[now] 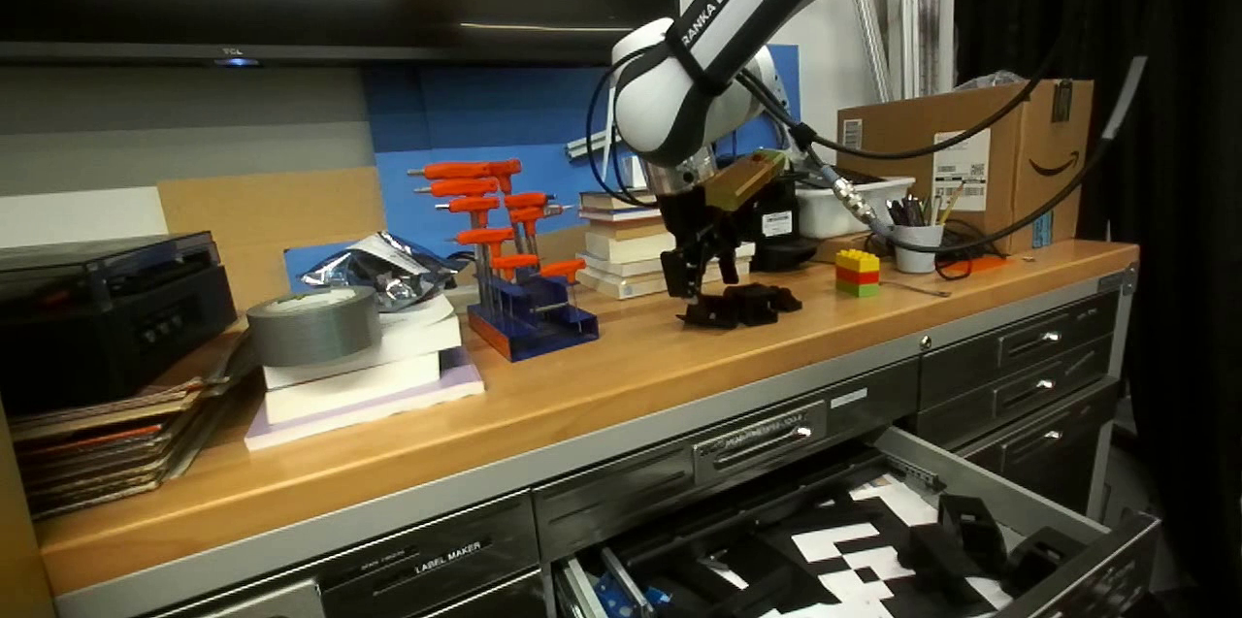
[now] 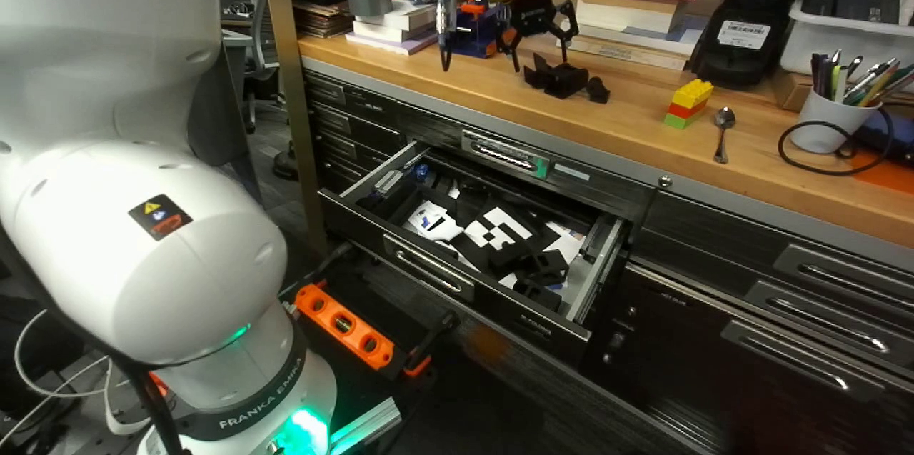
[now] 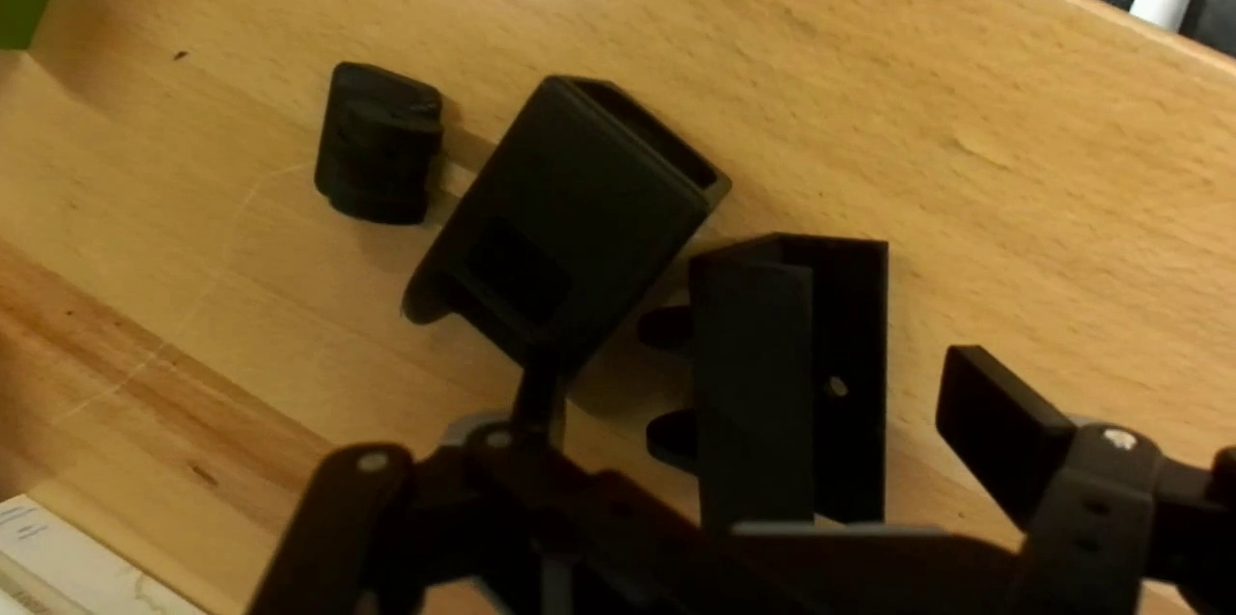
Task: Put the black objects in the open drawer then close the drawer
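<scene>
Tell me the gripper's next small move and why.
Probably lower the open gripper a little around the channel-shaped black piece, carefully: in the wrist view the fingers appear on either side of it, one overlapping the edge of the boxy black piece; nothing is gripped, and the drawer stands open.

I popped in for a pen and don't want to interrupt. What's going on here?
A robot arm has the job of putting black pieces from the worktop into the drawer. Right now its gripper hangs open over three of them, gripping nothing; whether it touches one is hard to tell. The drawer stands pulled out below, with similar black parts in it. The arm will probably grasp a piece next; closing the drawer would come last.
</scene>
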`<action>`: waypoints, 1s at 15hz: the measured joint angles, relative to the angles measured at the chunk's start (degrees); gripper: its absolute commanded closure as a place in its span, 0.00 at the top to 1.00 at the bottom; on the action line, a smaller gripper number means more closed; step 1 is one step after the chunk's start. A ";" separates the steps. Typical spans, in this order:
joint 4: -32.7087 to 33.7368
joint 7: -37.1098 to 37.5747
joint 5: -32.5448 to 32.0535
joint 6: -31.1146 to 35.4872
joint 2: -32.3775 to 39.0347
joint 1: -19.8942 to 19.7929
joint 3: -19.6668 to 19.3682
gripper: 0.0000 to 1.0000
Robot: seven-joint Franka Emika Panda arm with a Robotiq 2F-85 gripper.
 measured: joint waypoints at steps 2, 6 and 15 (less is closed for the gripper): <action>0.86 -0.87 0.35 0.00 0.86 0.16 0.03 1.00; 2.71 -2.66 1.34 -0.23 2.14 0.61 0.11 1.00; 4.83 -5.17 2.84 -1.38 4.26 0.80 0.16 1.00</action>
